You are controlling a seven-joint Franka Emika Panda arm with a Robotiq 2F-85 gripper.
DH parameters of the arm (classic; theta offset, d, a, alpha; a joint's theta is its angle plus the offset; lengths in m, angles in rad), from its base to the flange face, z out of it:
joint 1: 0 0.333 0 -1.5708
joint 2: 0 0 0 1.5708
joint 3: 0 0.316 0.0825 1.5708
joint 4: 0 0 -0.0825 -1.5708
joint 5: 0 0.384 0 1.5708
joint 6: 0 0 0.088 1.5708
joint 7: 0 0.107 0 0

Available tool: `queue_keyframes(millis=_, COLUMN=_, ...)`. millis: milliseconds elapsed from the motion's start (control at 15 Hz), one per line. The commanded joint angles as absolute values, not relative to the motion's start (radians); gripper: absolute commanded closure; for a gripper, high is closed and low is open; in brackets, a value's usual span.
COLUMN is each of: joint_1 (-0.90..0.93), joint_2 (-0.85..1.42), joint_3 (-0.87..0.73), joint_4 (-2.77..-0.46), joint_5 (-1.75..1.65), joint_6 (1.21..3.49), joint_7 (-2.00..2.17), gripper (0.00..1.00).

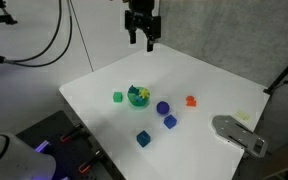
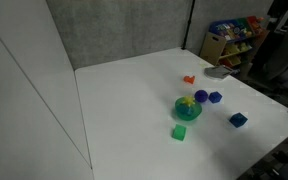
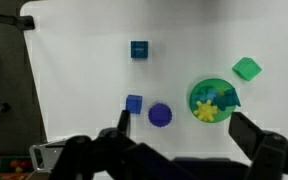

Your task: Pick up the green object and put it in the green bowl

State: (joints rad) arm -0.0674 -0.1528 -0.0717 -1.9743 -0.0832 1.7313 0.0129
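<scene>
Where things lay on the table point(image 3: 84, 70), as I saw it at the wrist

The bowl point(image 3: 194, 95) sat at the right, holding three small toy pieces point(image 3: 206, 108). A first cube point(image 3: 247, 68) lay just beside its upper-right rim. Left of the bowl sat a ball point(image 3: 160, 115), a second cube point(image 3: 134, 103) just left of that, and a third cube point(image 3: 139, 48) well apart, higher in the view.

Soft, even light falls from above on the white table point(image 1: 214, 85), which looks bright and almost washed out in the wrist view. The blue cube point(image 1: 143, 138) throws only a small, faint shadow. All pictures are grainy. My gripper point(image 3: 178, 116) looks dark and out of focus.
</scene>
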Motion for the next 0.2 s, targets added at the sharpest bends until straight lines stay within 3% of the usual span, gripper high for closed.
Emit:
queue_keyframes(millis=0, joint_1=-0.069, joint_2=-0.153, joint_3=-0.071, joint_4=-1.974, joint_5=-0.083, joint_6=1.729, joint_7=0.014, gripper=0.0)
queue_keyframes(millis=133, joint_1=-0.069, joint_2=-0.15, joint_3=-0.071, joint_4=-1.975, joint_5=-0.083, joint_6=1.729, joint_7=0.014, gripper=0.0)
